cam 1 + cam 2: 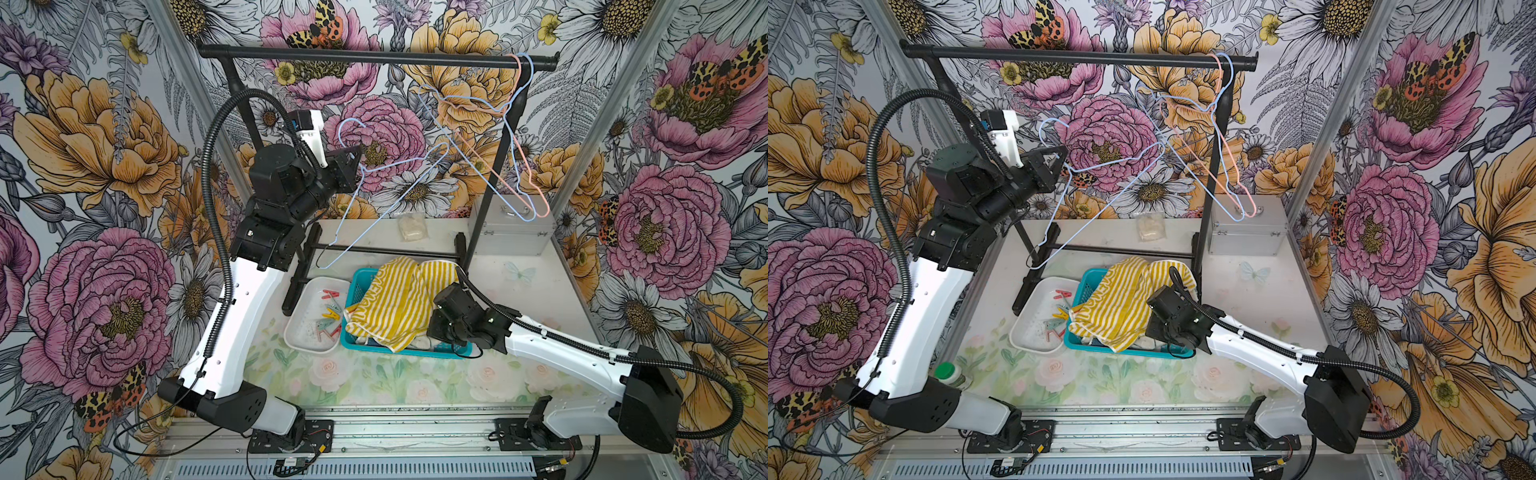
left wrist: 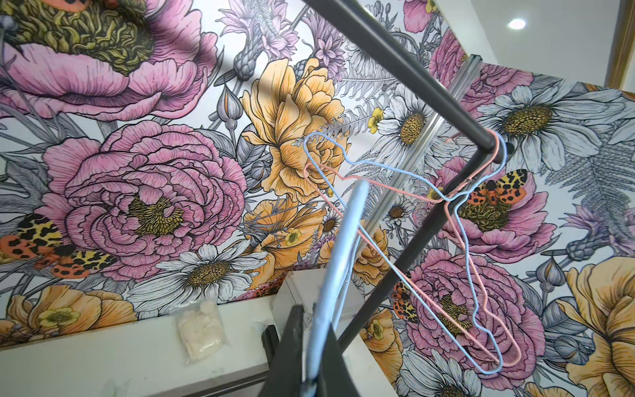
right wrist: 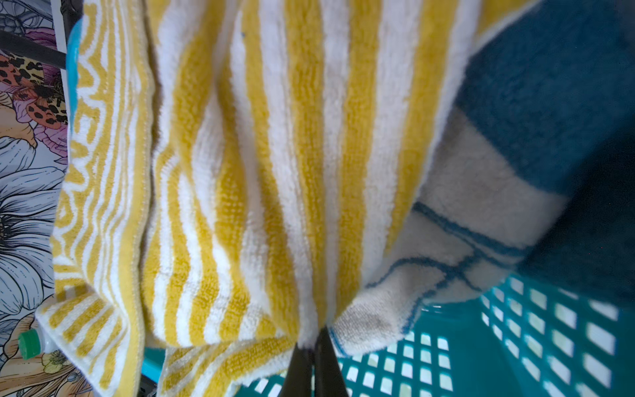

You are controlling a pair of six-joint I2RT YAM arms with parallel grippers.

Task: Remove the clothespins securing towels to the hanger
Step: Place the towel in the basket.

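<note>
Several clothespins (image 1: 330, 313) in red, green and yellow lie in a white tray (image 1: 303, 336). The yellow-and-white striped towel (image 1: 395, 303) lies heaped in a teal basket (image 1: 415, 353). In the right wrist view it lies over a cream towel with blue lines (image 3: 464, 223). My right gripper (image 3: 318, 335) is down in the basket, shut on the striped towel's edge. My left gripper (image 1: 357, 160) is raised at the left and shut on the neck of a bare blue wire hanger (image 2: 345, 240), which slants down toward the table.
A black rail (image 1: 374, 56) on a stand spans the back, with a blue and a pink wire hanger (image 1: 505, 110) hooked at its right end. A metal case (image 1: 511, 237) and a small bag (image 1: 411, 226) sit behind. A green-capped bottle (image 1: 948, 372) stands by the left arm.
</note>
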